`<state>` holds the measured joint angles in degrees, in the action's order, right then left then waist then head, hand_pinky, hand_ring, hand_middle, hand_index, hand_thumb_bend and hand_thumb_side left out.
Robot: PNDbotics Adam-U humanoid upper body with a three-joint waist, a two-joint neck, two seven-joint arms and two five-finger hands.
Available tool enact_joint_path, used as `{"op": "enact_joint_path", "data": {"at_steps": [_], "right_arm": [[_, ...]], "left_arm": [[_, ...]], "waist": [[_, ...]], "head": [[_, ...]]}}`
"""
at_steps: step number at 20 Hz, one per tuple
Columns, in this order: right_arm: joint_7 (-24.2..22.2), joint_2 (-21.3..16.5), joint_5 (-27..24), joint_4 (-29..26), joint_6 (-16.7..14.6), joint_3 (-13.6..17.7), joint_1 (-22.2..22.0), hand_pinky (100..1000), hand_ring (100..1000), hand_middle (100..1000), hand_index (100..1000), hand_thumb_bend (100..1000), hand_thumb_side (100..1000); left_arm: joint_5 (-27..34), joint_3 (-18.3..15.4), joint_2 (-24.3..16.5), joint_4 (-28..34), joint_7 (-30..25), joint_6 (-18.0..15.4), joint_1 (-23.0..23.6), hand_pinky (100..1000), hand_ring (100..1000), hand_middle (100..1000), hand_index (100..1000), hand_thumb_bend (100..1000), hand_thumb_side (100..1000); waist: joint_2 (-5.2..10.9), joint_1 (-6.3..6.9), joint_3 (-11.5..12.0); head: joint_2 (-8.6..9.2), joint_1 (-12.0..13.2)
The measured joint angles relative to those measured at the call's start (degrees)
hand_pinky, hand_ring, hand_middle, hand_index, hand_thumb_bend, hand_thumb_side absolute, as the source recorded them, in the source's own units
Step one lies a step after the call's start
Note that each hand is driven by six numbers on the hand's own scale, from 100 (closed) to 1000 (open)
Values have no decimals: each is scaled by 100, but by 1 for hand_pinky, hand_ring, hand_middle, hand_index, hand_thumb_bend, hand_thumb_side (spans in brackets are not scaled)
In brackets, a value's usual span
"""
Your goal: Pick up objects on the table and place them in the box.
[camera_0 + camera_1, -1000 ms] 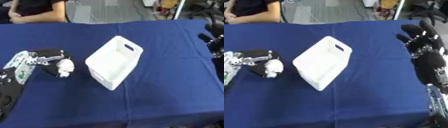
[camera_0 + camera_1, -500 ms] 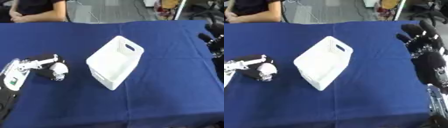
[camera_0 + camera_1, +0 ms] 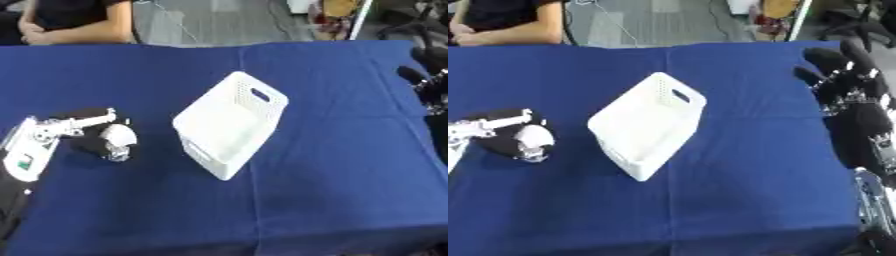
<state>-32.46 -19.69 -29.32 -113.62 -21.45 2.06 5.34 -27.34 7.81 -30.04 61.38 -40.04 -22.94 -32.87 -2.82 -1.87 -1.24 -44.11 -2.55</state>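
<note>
A white perforated box (image 3: 229, 131) with a handle slot stands askew in the middle of the blue table. To its left is a white, rounded object in my black left hand. My left hand (image 3: 54, 131) comes in from the left edge, and one straight silver link (image 3: 511, 120) lies along the back of the hand. Black fingers curl round the white object. My right hand (image 3: 852, 89), black, is raised at the right edge with its fingers up and spread, holding nothing, well apart from the box.
The blue cloth (image 3: 341, 170) covers the whole table, with bare cloth in front of and to the right of the box. The table's front edge runs along the bottom. Beyond the far edge are grey floor and clutter.
My left hand is closing on the white object. The object has moved a little left and down with the hand. The box and right hand have not moved.
</note>
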Motion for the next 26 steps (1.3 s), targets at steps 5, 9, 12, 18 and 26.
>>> {"op": "enact_joint_path", "data": {"at_steps": [5, 9, 12, 18, 26], "right_arm": [[2, 0, 9, 0, 1, 1, 0, 959, 997, 887, 1000, 200, 593], [2, 1, 16, 0, 1, 2, 0, 958, 996, 886, 1000, 200, 593], [2, 1, 16, 0, 1, 2, 0, 958, 996, 886, 1000, 200, 594], [2, 1, 16, 0, 1, 2, 0, 958, 996, 886, 1000, 201, 594], [-2, 1, 14, 0, 3, -1, 0, 959, 996, 886, 1000, 202, 593]], "left_arm": [[406, -215, 0, 325, 300, 115, 21, 100, 100, 440, 519, 100, 373], [1132, -407, 1, 764, 1505, 465, 64, 100, 100, 424, 490, 100, 434], [1631, -395, -1, 1084, 2277, 731, 111, 100, 100, 424, 490, 100, 443], [2070, -326, -16, 1458, 2709, 1026, 126, 100, 100, 424, 491, 100, 453], [2363, -144, 107, 1666, 2625, 1180, -375, 100, 100, 425, 493, 100, 476]], "waist": [[0, -2, 23], [0, -4, 32], [0, -5, 32], [0, -5, 34], [17, -6, 45]], "head": [[0, -5], [0, -7], [0, -7], [0, -9], [0, -9]]}}
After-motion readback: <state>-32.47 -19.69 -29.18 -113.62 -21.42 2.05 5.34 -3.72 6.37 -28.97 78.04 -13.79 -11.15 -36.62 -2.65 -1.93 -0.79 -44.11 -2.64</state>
